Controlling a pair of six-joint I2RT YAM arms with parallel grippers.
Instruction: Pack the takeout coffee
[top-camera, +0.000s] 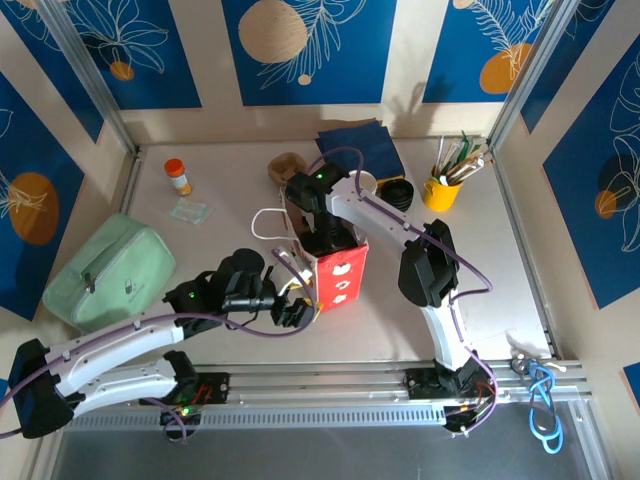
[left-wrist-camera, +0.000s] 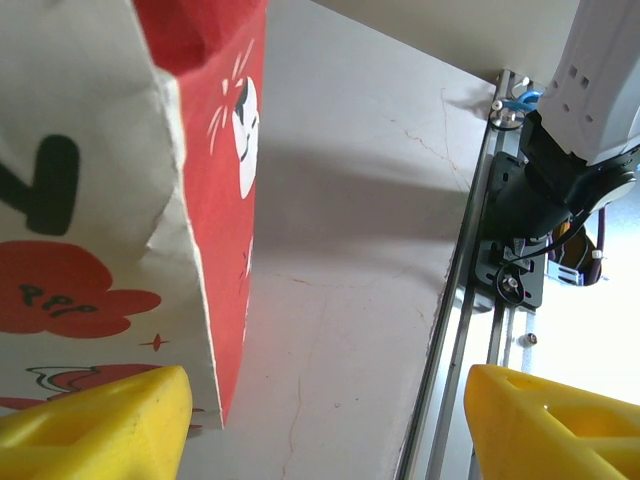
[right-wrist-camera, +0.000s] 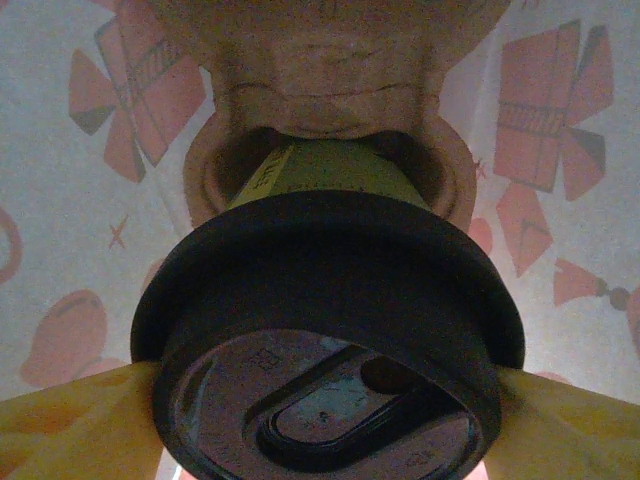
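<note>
— While the right gripper (right-wrist-camera: 320, 425) reaches down inside the paper bag (right-wrist-camera: 560, 130), where do its yellow fingers (right-wrist-camera: 70, 430) stand?

— One on each side of the black lid (right-wrist-camera: 320, 350), right at its rim. Whether they press on it or merely flank it, the wrist view cannot settle.

— And the takeout coffee (right-wrist-camera: 325, 300) itself?

— Between those fingers. Its greenish side runs away from them into a well of the tan pulp carrier (right-wrist-camera: 330, 60) just beyond. It looks seated and upright in the bag.

— So the step in hand is letting go?

— Probably. To do it well, the fingers should spread evenly so neither drags the lid. Then the gripper should back straight out along the cup's axis, clear of the bag walls.

— Further out, the left gripper (left-wrist-camera: 330, 400)?

— Its jaws are wide apart and hold nothing. One finger sits just beside the bag's outer corner, above the table (left-wrist-camera: 350, 250). From there it could steady the bag if the right arm snags a wall.
</note>
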